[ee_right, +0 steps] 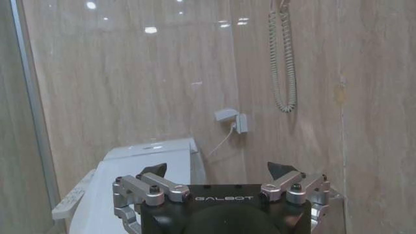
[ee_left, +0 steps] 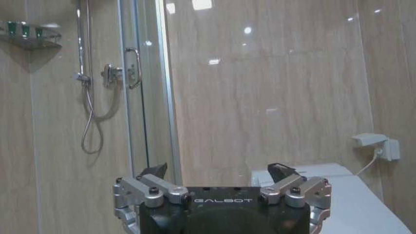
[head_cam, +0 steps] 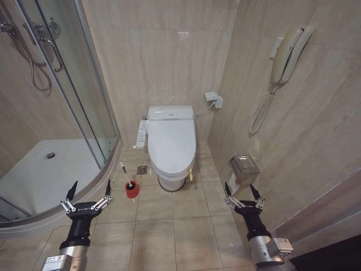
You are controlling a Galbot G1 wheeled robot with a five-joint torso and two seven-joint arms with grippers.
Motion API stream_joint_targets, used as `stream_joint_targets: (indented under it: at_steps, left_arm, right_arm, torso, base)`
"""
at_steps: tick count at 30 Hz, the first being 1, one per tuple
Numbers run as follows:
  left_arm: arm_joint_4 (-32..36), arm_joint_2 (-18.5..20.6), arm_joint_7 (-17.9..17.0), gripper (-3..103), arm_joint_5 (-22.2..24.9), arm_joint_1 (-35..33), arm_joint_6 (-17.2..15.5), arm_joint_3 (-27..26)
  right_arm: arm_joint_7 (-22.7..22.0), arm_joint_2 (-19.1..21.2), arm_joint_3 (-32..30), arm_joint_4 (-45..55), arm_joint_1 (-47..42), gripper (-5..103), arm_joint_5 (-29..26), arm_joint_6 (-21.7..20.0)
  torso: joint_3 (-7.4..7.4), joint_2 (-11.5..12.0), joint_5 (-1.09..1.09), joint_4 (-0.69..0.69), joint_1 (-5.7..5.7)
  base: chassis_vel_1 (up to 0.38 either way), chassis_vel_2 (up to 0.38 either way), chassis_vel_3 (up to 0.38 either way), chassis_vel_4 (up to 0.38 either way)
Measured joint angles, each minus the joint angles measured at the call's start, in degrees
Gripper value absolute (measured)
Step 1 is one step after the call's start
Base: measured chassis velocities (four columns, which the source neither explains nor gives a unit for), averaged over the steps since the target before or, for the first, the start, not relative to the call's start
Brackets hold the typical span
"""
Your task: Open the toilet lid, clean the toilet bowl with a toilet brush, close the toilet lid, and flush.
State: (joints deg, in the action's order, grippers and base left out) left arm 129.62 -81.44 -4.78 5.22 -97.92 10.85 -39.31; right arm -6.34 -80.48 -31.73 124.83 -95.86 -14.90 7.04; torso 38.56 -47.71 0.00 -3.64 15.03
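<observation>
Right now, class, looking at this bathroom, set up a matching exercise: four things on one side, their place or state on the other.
Things:
1. toilet lid
2. toilet brush
3. left gripper
4. wall phone

Descriptions:
A. hangs on the right wall
B. closed over the bowl
C. jaws open, near the shower tray
D. stands in a red holder on the floor

Pairs: 1-B, 2-D, 3-C, 4-A

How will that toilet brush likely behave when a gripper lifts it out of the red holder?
The toilet brush has a thin white handle leaning out of the small red holder, so it probably feels light and may swing head-down. The smooth, narrow stick could slip or twist between the fingers. The little holder might tip or lift along.
</observation>
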Motion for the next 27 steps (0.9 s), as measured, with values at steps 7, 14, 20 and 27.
stream_joint_targets:
  at_steps: [7,14,20,27]
  left_arm:
    - [0.0,0.0,0.0,100,0.0,0.0,0.0,0.0]
    - [0.0,0.0,0.0,100,0.0,0.0,0.0,0.0]
    - [0.0,0.0,0.0,100,0.0,0.0,0.0,0.0]
    - [0.0,0.0,0.0,100,0.0,0.0,0.0,0.0]
  right_arm:
    - [0.2,0.3,0.0,-0.1,0.2,100,0.3,-0.1]
    - [0.1,0.3,0.0,-0.1,0.1,100,0.3,-0.1]
    - [0.1,0.4,0.0,0.0,0.0,100,0.3,0.0]
    - [0.1,0.5,0.3,-0.5,0.1,100,0.2,0.1]
  torso:
    - [0.0,0.0,0.0,0.0,-0.01]
    - [0.0,0.0,0.0,-0.01,-0.01]
    - [0.0,0.0,0.0,0.0,0.01]
    - [0.01,0.0,0.0,0.0,0.02]
  base:
    - [0.0,0.0,0.0,0.0]
    - [-0.058,0.065,0.057,-0.051]
    - [-0.133,0.138,0.135,-0.147]
    - [-0.127,0.124,0.123,-0.116]
